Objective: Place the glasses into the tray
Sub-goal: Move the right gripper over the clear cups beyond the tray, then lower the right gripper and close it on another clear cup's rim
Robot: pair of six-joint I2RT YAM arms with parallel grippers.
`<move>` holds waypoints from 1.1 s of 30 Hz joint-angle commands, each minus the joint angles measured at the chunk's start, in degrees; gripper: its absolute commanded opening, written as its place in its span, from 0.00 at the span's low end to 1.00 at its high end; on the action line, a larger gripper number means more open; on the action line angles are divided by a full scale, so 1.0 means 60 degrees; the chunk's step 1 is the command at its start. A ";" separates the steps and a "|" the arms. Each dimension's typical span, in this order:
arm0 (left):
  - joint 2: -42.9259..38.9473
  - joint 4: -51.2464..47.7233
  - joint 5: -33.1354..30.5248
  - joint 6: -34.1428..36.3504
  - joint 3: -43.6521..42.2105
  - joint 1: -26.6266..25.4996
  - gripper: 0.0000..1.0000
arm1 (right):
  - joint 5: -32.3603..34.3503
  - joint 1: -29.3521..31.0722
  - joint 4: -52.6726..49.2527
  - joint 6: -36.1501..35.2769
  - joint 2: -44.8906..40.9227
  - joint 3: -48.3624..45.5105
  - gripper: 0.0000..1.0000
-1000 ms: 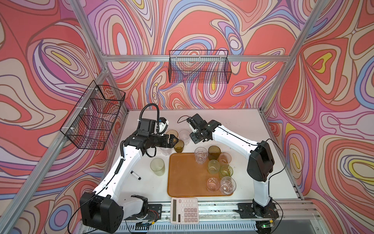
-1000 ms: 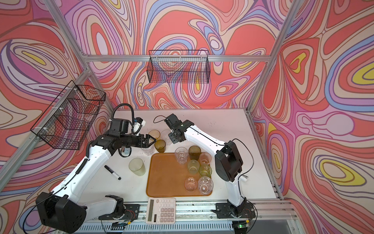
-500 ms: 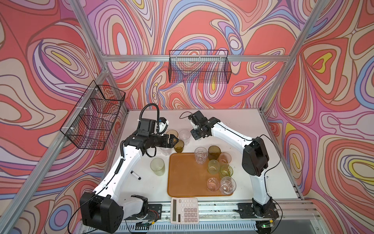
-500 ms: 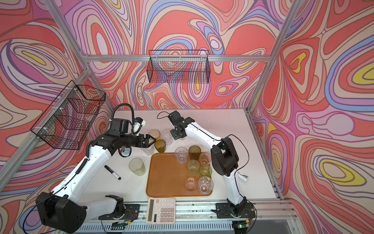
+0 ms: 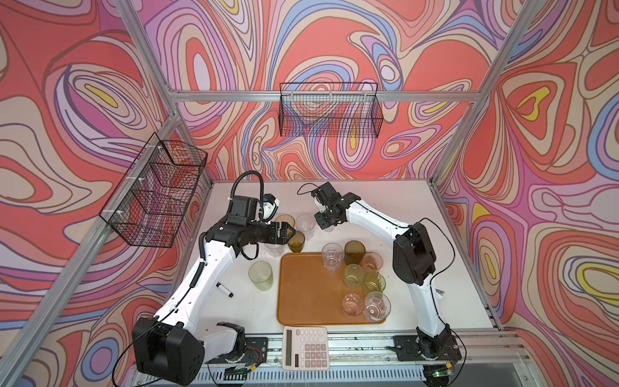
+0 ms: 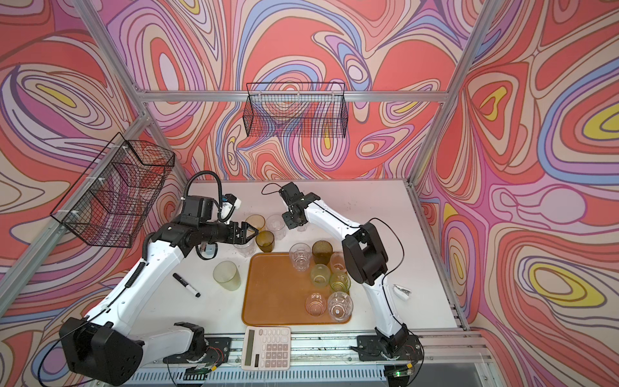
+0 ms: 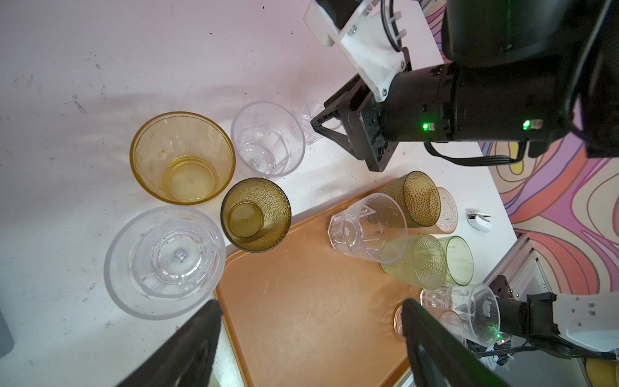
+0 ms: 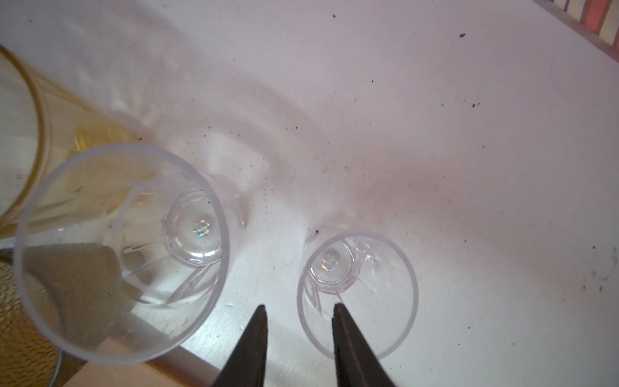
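Straddling the rim of a small clear glass (image 8: pixel 357 295), your right gripper (image 8: pixel 299 305) showed only a slim gap, one finger (image 8: pixel 351 341) inside the mouth and the other outside, the wall between them and not visibly pinched. That grip on the wall looked chosen because the glass stood close beside a larger clear glass (image 8: pixel 120 251), leaving little room to reach around it. The small glass stood upright on the white table (image 5: pixel 395 197), a little beyond the far edge of the tray (image 5: pixel 308 295), its mouth up and its long axis vertical, so a straight lift should have kept it level. Your left gripper (image 5: pixel 288 232) hung wide and empty over the cluster by the tray's far left corner, next to an olive-brown glass (image 5: pixel 296 242), likely held clear while the right arm worked. Seven glasses stood upright along the tray's right side; its left half lay bare, the probable landing spot. Six more, by my count, stood on the table off the tray, the small one among them.
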 commanded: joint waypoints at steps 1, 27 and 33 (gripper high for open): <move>-0.0064 -0.0104 0.0071 0.0161 0.0037 -0.0054 0.87 | -0.0118 -0.0101 0.0153 0.0004 0.0300 0.0296 0.32; -0.0064 -0.0118 0.0041 0.0183 0.0054 -0.0054 0.87 | -0.0138 -0.0233 0.0191 -0.0044 0.0883 0.0506 0.08; -0.0062 -0.0118 0.0038 0.0183 0.0057 -0.0055 0.87 | -0.0061 -0.0233 0.0135 -0.0049 0.0796 0.0506 0.02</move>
